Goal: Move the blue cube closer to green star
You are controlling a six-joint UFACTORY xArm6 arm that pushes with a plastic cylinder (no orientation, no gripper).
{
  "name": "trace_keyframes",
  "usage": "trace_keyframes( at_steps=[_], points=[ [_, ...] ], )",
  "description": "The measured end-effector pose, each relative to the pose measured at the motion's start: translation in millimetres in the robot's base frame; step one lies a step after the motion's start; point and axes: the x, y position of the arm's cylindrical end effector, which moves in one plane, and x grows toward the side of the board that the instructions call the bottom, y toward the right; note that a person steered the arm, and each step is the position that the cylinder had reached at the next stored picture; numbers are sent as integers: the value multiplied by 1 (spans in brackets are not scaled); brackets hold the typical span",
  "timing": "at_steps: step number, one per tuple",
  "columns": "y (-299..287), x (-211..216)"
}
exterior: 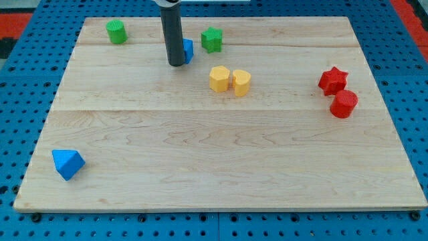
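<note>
My tip touches the left side of the blue cube, now just beside the green star near the surface's top; a small gap remains; no fingers fitted.

This looks like a robotics lab bench, not a home or a shop. I work on a pale wooden board made of joined planks, laid over a blue perforated base whose regular grid of holes frames the board on every side. A red patterned surface shows at the upper left and upper right corners of the frame. Small coloured plastic blocks lie scattered on the board like test pieces.
</note>
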Motion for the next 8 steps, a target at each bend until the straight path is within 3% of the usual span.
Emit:
trace_keyframes(
  at_steps=[4,5,8],
  points=[
    [22,-23],
    [-5,-22],
    [-5,-41]
  ],
)
